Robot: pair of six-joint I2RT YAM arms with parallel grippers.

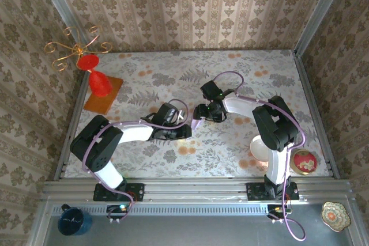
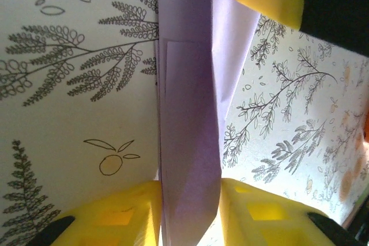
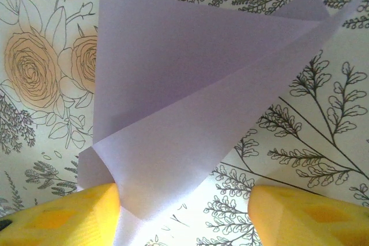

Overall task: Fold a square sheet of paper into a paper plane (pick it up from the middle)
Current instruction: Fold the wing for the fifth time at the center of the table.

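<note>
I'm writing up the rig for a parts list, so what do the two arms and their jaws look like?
Both the left arm and right arm have white link shells, chunky black joint housings and a thin lilac cable looping alongside. The left gripper and right gripper carry blocky yellow jaws with square recesses moulded in.

Staged lab booth, wallpapered walls (image 1: 190, 10), floral tabletop (image 1: 144, 73)

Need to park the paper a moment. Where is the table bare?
Bare: the far strip from the orange mat to the right wall, and the near middle between the left arm and the right arm. Crowded: the centre, where the left gripper and right gripper meet at the paper, and the near right corner, with the white bowl and red plate.
</note>
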